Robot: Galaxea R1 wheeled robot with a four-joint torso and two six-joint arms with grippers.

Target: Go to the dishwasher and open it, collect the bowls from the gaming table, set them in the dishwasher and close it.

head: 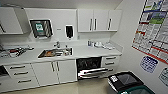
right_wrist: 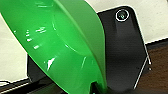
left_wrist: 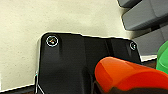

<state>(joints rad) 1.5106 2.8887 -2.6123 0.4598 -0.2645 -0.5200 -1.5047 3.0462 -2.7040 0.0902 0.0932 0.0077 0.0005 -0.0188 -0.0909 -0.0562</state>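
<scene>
The dishwasher (head: pixel 88 68) is seen open under the worktop (head: pixel 85 52). A green bowl (right_wrist: pixel 62 47) and an orange bowl (left_wrist: pixel 125 75) are carried; whether fingers are clamped cannot be told. A tilted bowl could slip while driving.

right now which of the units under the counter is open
The dishwasher, right of the sink: its steel door hangs down, showing a dark inside with racks. The white cabinet doors and drawers beside it are all shut.

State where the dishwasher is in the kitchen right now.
In the head view, the dishwasher sits under the counter, right of the sink, its door hanging open between white cabinet doors and drawers.
</scene>
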